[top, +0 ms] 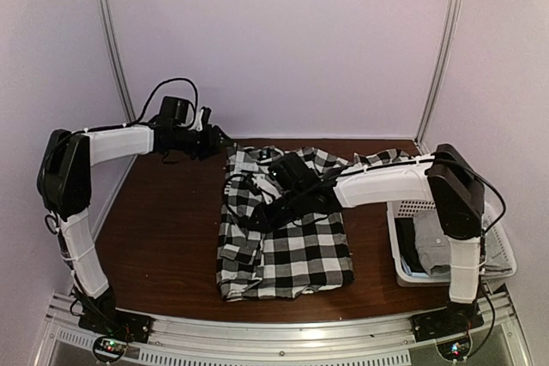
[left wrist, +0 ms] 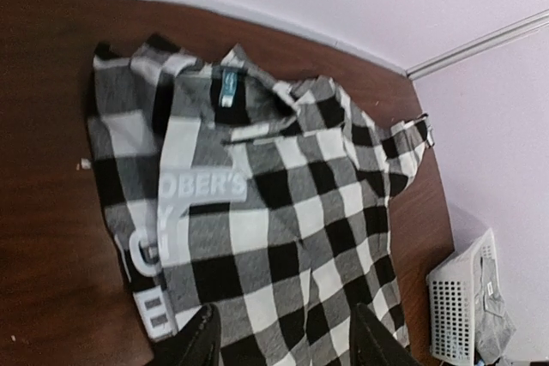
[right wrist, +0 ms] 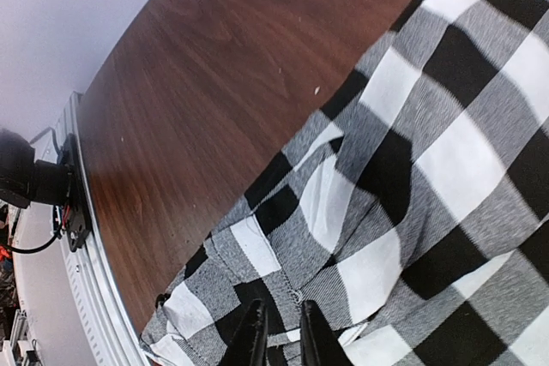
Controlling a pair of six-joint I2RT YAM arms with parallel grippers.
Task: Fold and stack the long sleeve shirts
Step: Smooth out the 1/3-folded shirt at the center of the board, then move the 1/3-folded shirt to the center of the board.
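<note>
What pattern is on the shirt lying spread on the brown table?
Large black-and-white checks on the soft cloth shirt; the left wrist view shows it best.

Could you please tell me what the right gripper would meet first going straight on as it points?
The checked shirt, its fold just ahead of the right gripper; they may be touching.

On table (top: 163, 229), centre: shirt (top: 292, 246) lies flat, collar end twd far edge, hem twd near edge. One sleeve runs off far-R, twd basket (top: 413, 208). Basket sits at table's R edge, just R of shirt. 2nd shirt (top: 436, 246) bunched inside basket. L gripper (top: 210, 136) hangs over far edge, just L of collar end. R gripper (top: 247, 219) sits over shirt's L side, approx mid-length.
</note>
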